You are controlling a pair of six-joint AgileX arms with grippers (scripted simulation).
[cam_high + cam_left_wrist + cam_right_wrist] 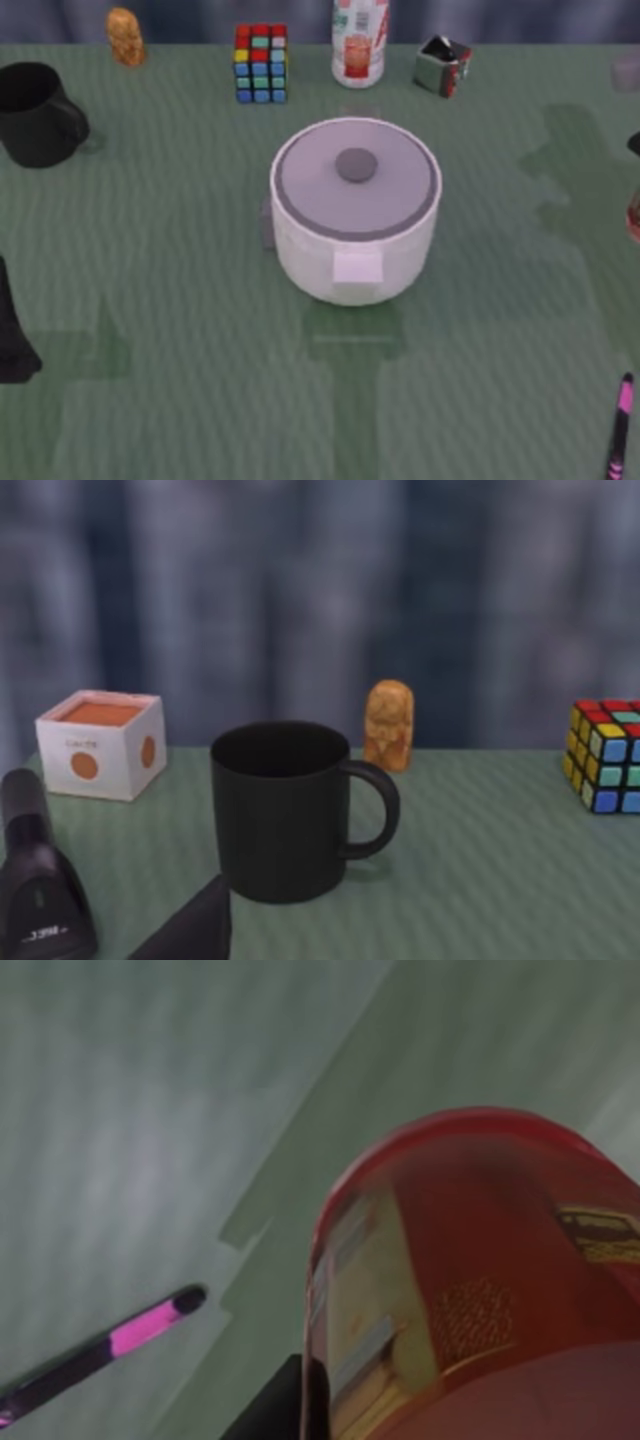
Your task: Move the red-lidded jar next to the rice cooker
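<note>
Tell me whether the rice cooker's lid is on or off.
On. The top view shows the pale grey lid with its round knob seated on the white rice cooker.

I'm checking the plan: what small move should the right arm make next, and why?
Probably start carrying the red-lidded jar toward the top view's left. It is at the table's right edge, well apart from the rice cooker at the centre, and it fills the right wrist view with the right tool against it. Grip security is not visible. The left arm is parked at left.
</note>
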